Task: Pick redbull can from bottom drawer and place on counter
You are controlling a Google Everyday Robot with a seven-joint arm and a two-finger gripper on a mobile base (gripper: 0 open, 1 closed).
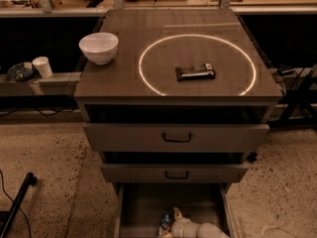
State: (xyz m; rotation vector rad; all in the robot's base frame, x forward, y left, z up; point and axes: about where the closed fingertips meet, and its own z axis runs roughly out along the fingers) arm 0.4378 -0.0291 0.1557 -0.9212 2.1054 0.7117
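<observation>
The bottom drawer [146,202] is pulled open below the two handled drawers. The redbull can [165,221], small and blue-silver, lies in it near the front, at the lower edge of the camera view. My gripper [174,218] reaches into the drawer from the bottom edge on a pale arm, its tip right against the can's right side. The counter [124,83] with the bright ring is above; a flat dark wrapped bar [195,72] lies inside the ring.
A white bowl [99,47] stands on the counter's left edge. The top drawer [177,137] and middle drawer [176,174] stand slightly out. A paper cup [42,66] sits on a low shelf to the left. A black pole [17,202] leans on the floor at left.
</observation>
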